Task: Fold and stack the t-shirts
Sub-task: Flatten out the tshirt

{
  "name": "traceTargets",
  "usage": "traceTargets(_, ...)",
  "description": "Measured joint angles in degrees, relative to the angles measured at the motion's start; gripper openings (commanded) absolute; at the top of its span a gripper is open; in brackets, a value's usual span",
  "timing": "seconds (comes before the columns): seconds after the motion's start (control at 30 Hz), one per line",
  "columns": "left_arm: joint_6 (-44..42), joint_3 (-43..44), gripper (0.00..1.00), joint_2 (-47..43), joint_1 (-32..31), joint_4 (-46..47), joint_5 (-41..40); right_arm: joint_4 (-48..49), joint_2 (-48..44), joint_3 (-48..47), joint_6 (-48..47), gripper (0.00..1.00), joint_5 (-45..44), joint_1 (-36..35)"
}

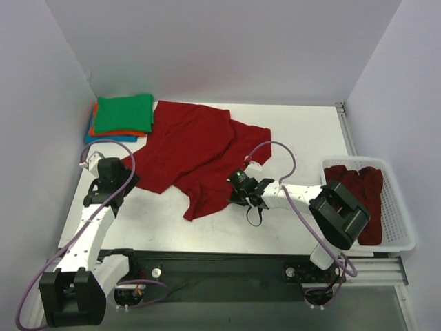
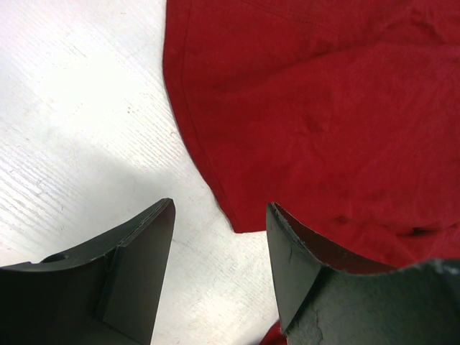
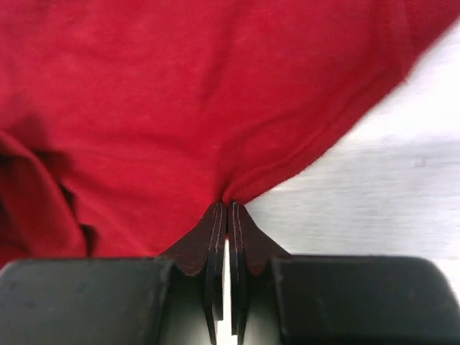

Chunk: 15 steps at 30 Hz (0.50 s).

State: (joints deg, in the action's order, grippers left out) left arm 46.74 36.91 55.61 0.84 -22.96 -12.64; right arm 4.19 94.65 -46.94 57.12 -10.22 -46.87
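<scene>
A dark red t-shirt (image 1: 196, 148) lies spread and rumpled across the middle of the table. My right gripper (image 1: 236, 194) is at its near right edge, shut on the hem (image 3: 287, 169), which bunches at the fingertips (image 3: 228, 206). My left gripper (image 1: 128, 175) hovers open at the shirt's left corner (image 2: 302, 122). One finger (image 2: 144, 251) is over bare table and the other (image 2: 302, 266) over the cloth edge, with nothing between them. Folded green (image 1: 124, 112), orange (image 1: 103, 129) and blue (image 1: 100, 138) t-shirts are stacked at the back left.
A white slotted basket (image 1: 403, 207) at the right edge holds more dark red shirts (image 1: 358, 189). Walls close in the back and both sides. Bare white table (image 1: 296, 131) shows behind the right arm.
</scene>
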Motion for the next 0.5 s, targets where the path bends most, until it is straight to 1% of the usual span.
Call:
traceTargets(0.07, -0.04, -0.02, 0.64, 0.0, 0.0, 0.0, 0.02, -0.83, -0.33, 0.39, -0.13, 0.0, 0.26, 1.22)
traceTargets(0.13, -0.04, 0.0, 0.64, -0.02, 0.0, 0.0, 0.04, -1.22, -2.27, 2.23, -0.83, 0.0, 0.94, 4.24)
traceTargets(0.2, -0.02, -0.02, 0.64, -0.04, 0.0, 0.02, 0.11, -3.41, -6.71, 5.4, -2.54, 0.0, 1.51, 9.6)
traceTargets(0.23, -0.02, -0.02, 0.63, -0.07, 0.0, 0.04, 0.28, -5.01, -9.57, 6.84, -3.54, 0.02, 1.46, 13.09)
traceTargets(0.27, 0.02, -0.02, 0.63, -0.09, 0.0, 0.04, 0.46, -6.82, -12.55, 7.96, -4.94, 0.08, 1.49, 16.5)
traceTargets(0.3, 0.09, -0.09, 0.63, -0.11, -0.02, 0.09, 0.61, -8.46, -15.37, 8.48, -6.34, 0.12, 1.79, 20.28)
traceTargets(0.33, 0.22, -0.22, 0.63, -0.11, -0.04, 0.15, 0.85, -9.6, -17.75, 8.59, -7.76, 0.25, 2.54, 23.91)
traceTargets(0.4, 0.7, -0.76, 0.63, -0.09, -0.81, 0.44, 0.96, -11.82, -20.57, 7.37, -10.78, 0.33, 3.1, 29.27)
traceTargets(0.43, 0.94, -1.03, 0.63, -0.02, -1.44, 0.46, 0.98, -12.94, -20.98, 6.32, -12.17, 0.39, 3.39, 30.23)
traceTargets(0.5, 1.55, -1.49, 0.63, 0.48, -2.91, 0.46, 1.07, -14.49, -20.94, 4.28, -14.43, 0.45, 4.76, 29.99)
